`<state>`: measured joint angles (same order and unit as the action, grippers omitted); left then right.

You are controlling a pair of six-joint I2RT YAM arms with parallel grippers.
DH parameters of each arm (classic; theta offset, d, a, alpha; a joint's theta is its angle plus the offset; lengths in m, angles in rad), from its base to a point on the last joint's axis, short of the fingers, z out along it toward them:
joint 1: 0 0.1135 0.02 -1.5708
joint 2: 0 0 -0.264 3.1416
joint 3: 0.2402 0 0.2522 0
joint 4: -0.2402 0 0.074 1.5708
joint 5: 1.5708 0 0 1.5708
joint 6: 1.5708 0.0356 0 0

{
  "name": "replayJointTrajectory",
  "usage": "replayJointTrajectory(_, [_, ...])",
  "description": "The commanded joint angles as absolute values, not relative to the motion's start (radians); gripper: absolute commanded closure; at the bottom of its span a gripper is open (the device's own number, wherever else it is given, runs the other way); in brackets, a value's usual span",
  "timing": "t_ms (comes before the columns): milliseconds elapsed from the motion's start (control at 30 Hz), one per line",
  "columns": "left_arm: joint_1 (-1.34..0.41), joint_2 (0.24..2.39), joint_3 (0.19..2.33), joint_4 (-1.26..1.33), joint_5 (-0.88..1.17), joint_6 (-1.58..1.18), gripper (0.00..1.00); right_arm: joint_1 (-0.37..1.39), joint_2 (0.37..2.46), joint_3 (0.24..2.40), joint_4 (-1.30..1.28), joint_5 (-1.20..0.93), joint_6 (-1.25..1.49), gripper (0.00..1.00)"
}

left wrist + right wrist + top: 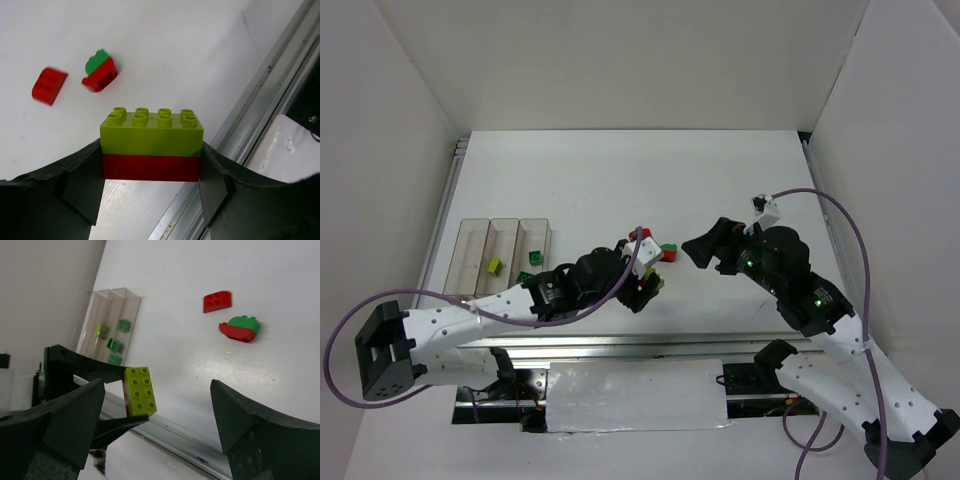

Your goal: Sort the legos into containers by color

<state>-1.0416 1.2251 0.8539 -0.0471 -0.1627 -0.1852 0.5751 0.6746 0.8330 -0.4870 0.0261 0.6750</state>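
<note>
Yellow-green over red, a hard, light two-brick stack [151,145] sits pinched by its short ends in the left pincer [151,175], held near the front edge of the white surface [175,45]. The right pincer [692,250] hangs spread and empty, facing it. Smooth plastic may slip; gripping each colour's flat sides squarely should let the halves be pulled apart.
</note>
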Motion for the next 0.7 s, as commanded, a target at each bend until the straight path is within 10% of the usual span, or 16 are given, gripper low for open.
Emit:
replayJointTrajectory(0, [-1.080, 1.178, 0.848, 0.017, -0.152, -0.107, 1.00, 0.572, 0.709, 0.861, -0.466, -0.152, 0.675, 0.09])
replayJointTrajectory(500, [-1.172, 1.137, 0.931, -0.037, -0.186, -0.052, 1.00, 0.755, 0.857, 0.789, -0.390, -0.282, 0.680, 0.17])
replayJointTrajectory(667, [-1.180, 1.114, 0.914, -0.025, -0.183, -0.055, 1.00, 0.765, 0.868, 0.752, -0.299, -0.313, 0.704, 0.38])
